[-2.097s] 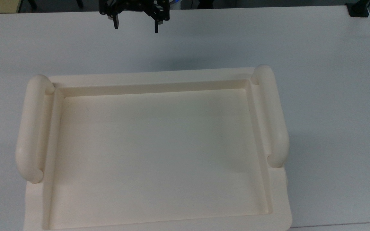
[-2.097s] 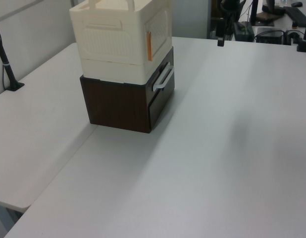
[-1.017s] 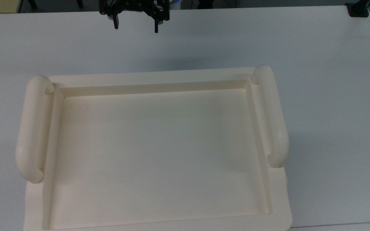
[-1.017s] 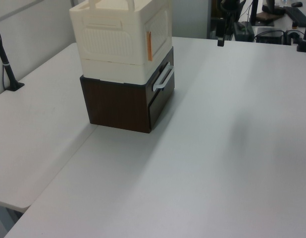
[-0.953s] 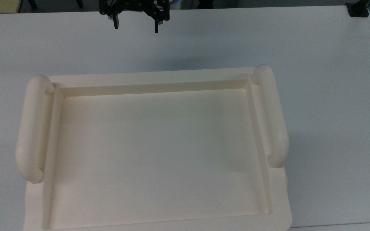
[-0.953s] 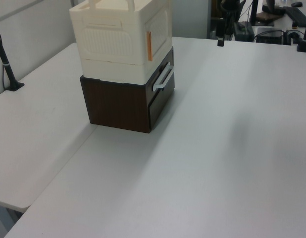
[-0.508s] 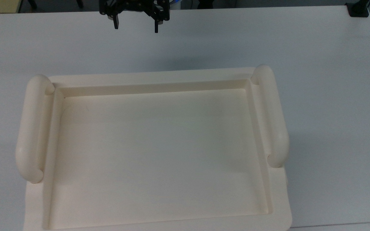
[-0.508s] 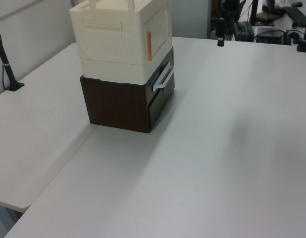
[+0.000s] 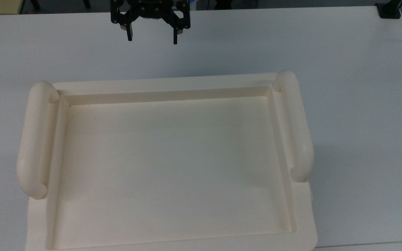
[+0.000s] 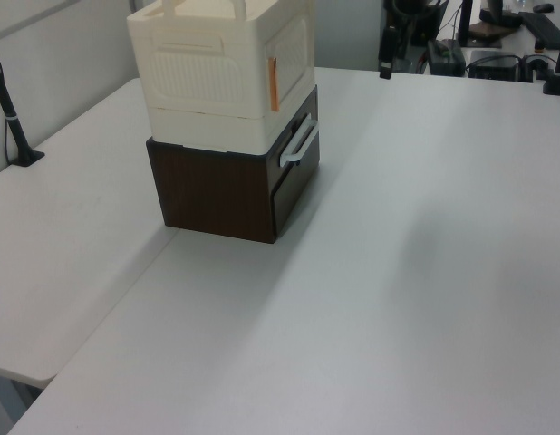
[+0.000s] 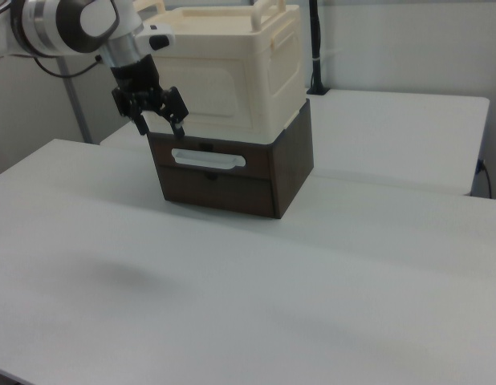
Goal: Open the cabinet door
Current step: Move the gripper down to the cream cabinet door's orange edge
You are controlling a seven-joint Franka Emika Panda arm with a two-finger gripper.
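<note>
The cream cabinet [image 10: 227, 77] sits on a dark brown drawer unit [image 10: 235, 186] on the white table [image 10: 425, 272]; its recessed top [image 9: 173, 164] has a thick rounded bar [image 9: 35, 139] along each short side; the cabinet door [image 10: 294, 54] lies flush on the face above the unit's white pull handle [image 10: 299, 144], its copper-red handle [image 10: 273, 84] at the edge nearest the left view's camera; the gripper [image 9: 151, 37] hangs in the air in front of that face, well apart from the cabinet, fingers [image 9: 129, 35] spread wide and holding nothing; in the right view the gripper [image 11: 159, 124] shows before the cabinet's front.
</note>
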